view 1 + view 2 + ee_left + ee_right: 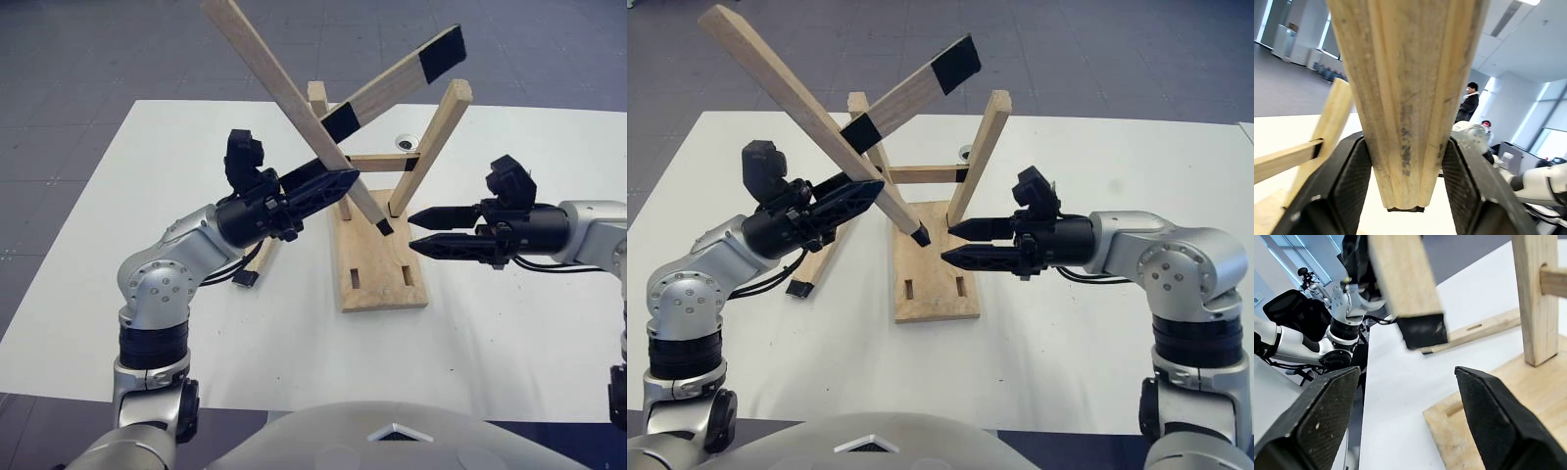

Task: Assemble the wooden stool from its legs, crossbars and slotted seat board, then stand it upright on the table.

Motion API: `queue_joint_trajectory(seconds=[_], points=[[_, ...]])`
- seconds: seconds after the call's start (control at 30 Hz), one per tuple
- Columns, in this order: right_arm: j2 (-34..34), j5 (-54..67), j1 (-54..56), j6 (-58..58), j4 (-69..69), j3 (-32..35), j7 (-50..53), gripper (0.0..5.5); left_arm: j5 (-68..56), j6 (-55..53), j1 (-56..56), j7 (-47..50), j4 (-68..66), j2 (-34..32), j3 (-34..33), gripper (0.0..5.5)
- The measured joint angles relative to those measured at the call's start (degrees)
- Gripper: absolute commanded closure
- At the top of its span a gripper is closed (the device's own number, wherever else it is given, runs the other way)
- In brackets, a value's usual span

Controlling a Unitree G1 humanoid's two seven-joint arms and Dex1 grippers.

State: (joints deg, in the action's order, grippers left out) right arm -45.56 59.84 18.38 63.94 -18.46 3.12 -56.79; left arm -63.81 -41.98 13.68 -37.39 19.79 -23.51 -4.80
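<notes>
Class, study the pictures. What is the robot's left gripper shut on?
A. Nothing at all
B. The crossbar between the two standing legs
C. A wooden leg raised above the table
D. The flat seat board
C: the left gripper is clamped on a wooden leg held slanting in the air over the seat board, with a finger pressed against each side of it in the left wrist view.

Pale wooden legs (279, 83) carry black bands; the table (108, 176) is white.
</notes>
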Motion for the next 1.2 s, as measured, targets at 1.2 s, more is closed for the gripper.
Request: queue_joint_trajectory(seconds=[1.2], points=[[-1.6, -24.9, -13.6, -15.4, 3.2, -8.4, 0.0, 1.95, 34.0, 29.1, -7.4, -26.9, -16.2, -2.7, 15.4, 3.45]])
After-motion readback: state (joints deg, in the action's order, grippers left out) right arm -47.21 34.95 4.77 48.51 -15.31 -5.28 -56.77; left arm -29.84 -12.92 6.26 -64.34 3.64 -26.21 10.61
